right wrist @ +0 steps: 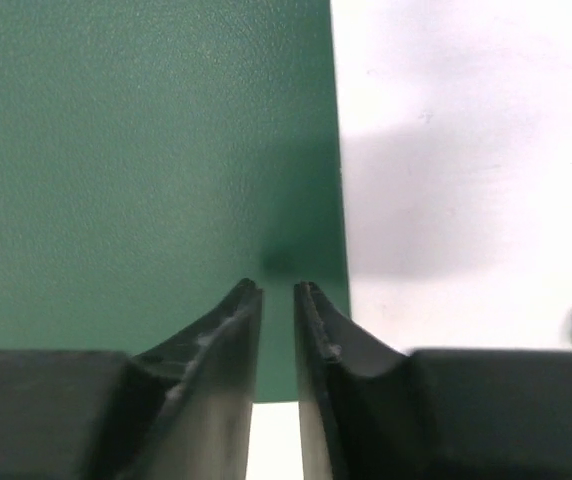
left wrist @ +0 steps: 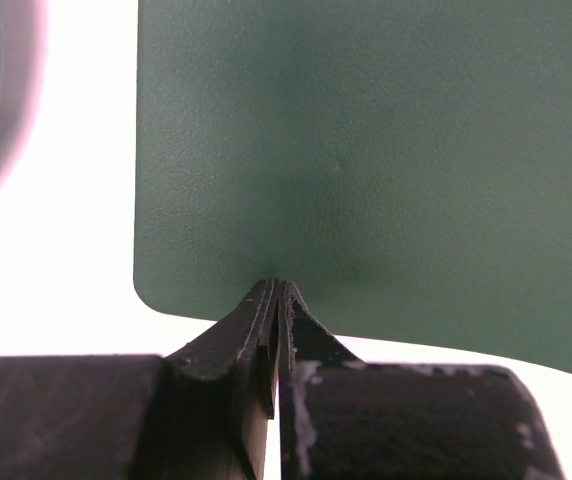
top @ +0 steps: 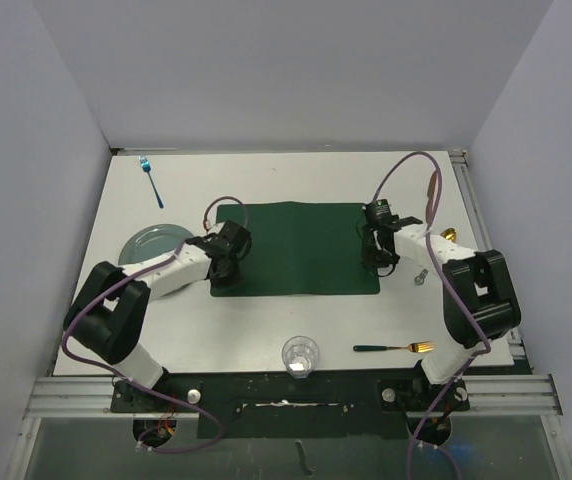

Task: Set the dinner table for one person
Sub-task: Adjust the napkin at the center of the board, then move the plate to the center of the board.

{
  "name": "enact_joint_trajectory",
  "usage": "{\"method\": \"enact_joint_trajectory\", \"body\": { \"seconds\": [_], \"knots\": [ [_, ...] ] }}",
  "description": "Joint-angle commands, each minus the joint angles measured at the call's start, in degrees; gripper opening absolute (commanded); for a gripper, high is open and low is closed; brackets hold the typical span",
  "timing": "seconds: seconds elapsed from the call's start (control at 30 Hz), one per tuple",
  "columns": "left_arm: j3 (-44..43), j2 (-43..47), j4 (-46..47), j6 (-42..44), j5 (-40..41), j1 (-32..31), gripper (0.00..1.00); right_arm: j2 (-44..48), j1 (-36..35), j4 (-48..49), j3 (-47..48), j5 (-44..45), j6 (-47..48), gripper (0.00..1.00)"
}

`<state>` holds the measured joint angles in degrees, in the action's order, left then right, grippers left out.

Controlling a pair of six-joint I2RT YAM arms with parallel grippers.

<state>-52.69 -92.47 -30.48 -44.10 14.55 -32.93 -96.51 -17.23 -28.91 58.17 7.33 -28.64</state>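
The dinner table is the big white top with metal rails that fills the overhead view and carries everything else. A dark green placemat lies flat in its middle.

The left gripper is at the mat's near left corner. In the left wrist view its jaws are pressed together, with the tips over the mat's near edge. Whether any of the mat is caught between them cannot be told.

The right gripper is at the mat's right edge. In the right wrist view its jaws stand slightly apart with nothing between them, above the mat's near right corner.

A grey-blue plate sits just left of the mat, partly behind the left arm. A blue utensil lies in the far left part of the table. A clear glass stands at the near edge, and a fork with a gold head lies to its right.
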Motion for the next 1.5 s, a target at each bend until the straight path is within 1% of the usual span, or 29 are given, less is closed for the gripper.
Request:
{"method": "enact_joint_trajectory", "body": {
  "seconds": [0.0,0.07,0.17,0.23,0.27,0.33,0.4,0.47,0.53,0.63,0.77,0.87,1.0,1.07,1.17,1.33,1.4,1.47],
  "knots": [
    [-4.44,4.47,-2.72,0.01,2.80,-0.19,0.03,5.25,0.05,-3.06,3.26,2.43,2.52,0.28],
    [-5.68,6.61,-3.80,-0.19,3.83,-0.15,0.04,5.97,0.04,-3.60,4.95,2.25,3.38,0.41],
    [-7.22,10.83,-5.41,-0.53,5.10,0.33,0.06,6.74,0.46,-3.55,7.21,1.49,4.68,0.48],
    [-7.66,15.30,-5.71,-0.63,5.80,1.39,0.08,6.70,1.41,-2.76,8.66,-0.89,5.71,0.50],
    [-7.71,17.48,-5.62,-0.71,5.80,2.58,0.09,6.58,2.11,-1.90,9.23,-2.81,6.22,0.53],
    [-7.50,22.49,-5.14,-0.65,3.95,7.27,0.10,6.08,3.77,0.59,9.90,-10.22,7.18,0.55],
    [-6.75,27.80,-3.99,-0.36,-0.08,13.00,0.11,5.26,5.90,4.86,9.47,-19.90,7.35,0.58],
    [-6.51,32.95,-3.88,-0.29,-3.57,18.65,0.13,4.02,7.85,9.61,8.43,-28.89,6.74,0.62],
    [-7.63,36.95,-5.45,-0.12,-4.87,23.42,0.14,1.90,9.04,13.68,7.75,-36.97,5.83,0.68],
    [-11.67,40.62,-9.77,0.04,-1.54,27.43,0.15,-3.25,9.17,18.43,8.67,-47.45,4.13,0.70],
    [-15.39,41.88,-16.63,-0.10,9.59,27.80,0.15,-10.94,8.58,27.52,9.50,-57.67,-2.28,0.70],
    [-14.52,41.99,-19.76,-0.35,15.68,27.84,0.17,-14.60,7.00,32.00,11.13,-60.80,-5.48,0.69],
    [-10.70,40.98,-18.82,-0.81,17.08,28.36,0.19,-17.27,3.45,31.42,16.10,-60.56,-5.94,0.68],
    [-8.28,39.65,-16.80,-0.18,14.27,29.76,0.20,-17.86,1.50,29.85,19.37,-59.98,-5.39,0.68],
    [-5.32,36.74,-12.42,1.58,5.16,34.86,0.20,-17.78,-1.17,27.21,22.51,-59.14,-3.98,0.67],
    [-1.41,30.99,-2.01,4.61,-15.92,50.33,0.19,-13.19,-2.87,24.38,22.14,-57.02,-1.44,0.67],
    [-1.82,27.35,-0.06,5.54,-23.84,57.61,0.17,-10.95,-3.16,22.85,21.46,-55.92,-0.03,0.67],
    [-3.30,23.21,0.51,6.69,-29.12,62.40,0.15,-8.77,-3.28,21.43,20.91,-54.61,1.17,0.67]
  ]
}}
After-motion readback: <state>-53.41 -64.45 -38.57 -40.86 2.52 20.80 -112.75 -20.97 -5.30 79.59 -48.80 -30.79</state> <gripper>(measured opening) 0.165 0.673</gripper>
